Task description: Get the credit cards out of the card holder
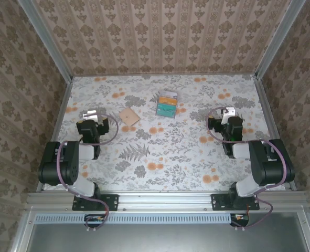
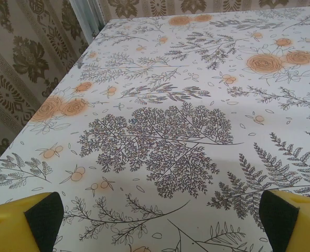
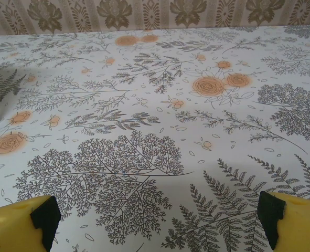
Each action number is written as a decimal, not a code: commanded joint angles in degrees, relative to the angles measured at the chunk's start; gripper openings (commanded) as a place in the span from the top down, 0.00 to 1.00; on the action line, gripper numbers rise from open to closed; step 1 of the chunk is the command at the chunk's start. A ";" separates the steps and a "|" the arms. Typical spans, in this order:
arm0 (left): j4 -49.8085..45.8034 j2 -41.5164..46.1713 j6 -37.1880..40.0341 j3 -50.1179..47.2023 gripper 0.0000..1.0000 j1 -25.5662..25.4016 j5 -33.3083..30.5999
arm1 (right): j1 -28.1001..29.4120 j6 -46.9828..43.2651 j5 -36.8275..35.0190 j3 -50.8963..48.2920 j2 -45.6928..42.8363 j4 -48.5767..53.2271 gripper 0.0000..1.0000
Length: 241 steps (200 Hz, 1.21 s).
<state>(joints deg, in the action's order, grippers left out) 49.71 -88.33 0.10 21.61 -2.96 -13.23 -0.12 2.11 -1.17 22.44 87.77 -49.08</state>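
Both pincers stand released, jaws wide, grasping nothing; the left gripper (image 1: pixel 92 114) and right gripper (image 1: pixel 227 112) hang low over the table (image 1: pixel 196 157); the card holder (image 1: pixel 128 116), shut and tan face up, lies just right of the left gripper, not touching it; a box, teal and orange, sits farther off, between the two grippers, apart from the holder; the credit cards are not seen out, and whether one remains inside I cannot tell; if so, pin the holder with the left and draw the card flat along its slot; the flower-printed top looks smooth, likely slippery; patterned wallpaper (image 1: pixel 160 37) encloses three sides.
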 commanded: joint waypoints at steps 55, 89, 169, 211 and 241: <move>1.43 0.35 1.04 0.55 0.00 -0.25 0.83 | -0.14 0.00 0.91 1.03 -0.23 0.31 0.00; 1.41 0.35 1.04 0.54 0.00 -0.19 0.84 | -0.14 0.00 0.83 1.06 -0.18 0.30 0.00; 0.24 0.66 0.44 0.72 0.00 0.70 2.76 | -0.15 0.13 0.86 1.05 -0.18 0.30 0.00; -15.59 7.81 0.47 6.70 0.00 0.59 2.05 | -0.17 1.23 -1.95 0.68 -2.14 1.35 0.00; -42.49 16.77 -7.88 19.53 0.00 0.49 -3.99 | -0.23 2.30 -4.96 5.17 -12.10 16.94 0.00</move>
<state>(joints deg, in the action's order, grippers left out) 28.84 -78.96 -0.99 30.85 -2.55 -12.84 -0.12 2.81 -2.83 22.96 83.61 -43.09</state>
